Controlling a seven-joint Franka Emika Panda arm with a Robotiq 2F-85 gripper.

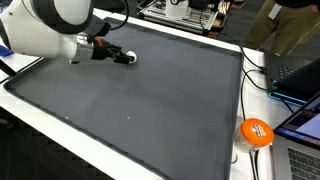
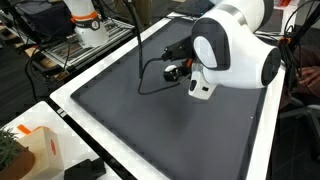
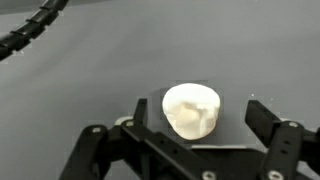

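A small white lumpy object (image 3: 191, 109) lies on the dark grey mat (image 3: 80, 90). In the wrist view my gripper (image 3: 205, 118) is open, with one black finger on each side of the object. The left finger is close to it and the right finger stands apart from it. In both exterior views the gripper (image 1: 126, 57) (image 2: 176, 70) is low over the mat (image 1: 150, 105) (image 2: 140, 120), near its far side. The white object is barely visible there at the fingertips.
A white table rim (image 1: 60, 135) frames the mat. An orange round object (image 1: 256, 132) lies by the edge near laptops (image 1: 300, 75) and cables. A black cable (image 2: 148, 72) loops from the arm. A cardboard box (image 2: 42, 150) stands at one corner.
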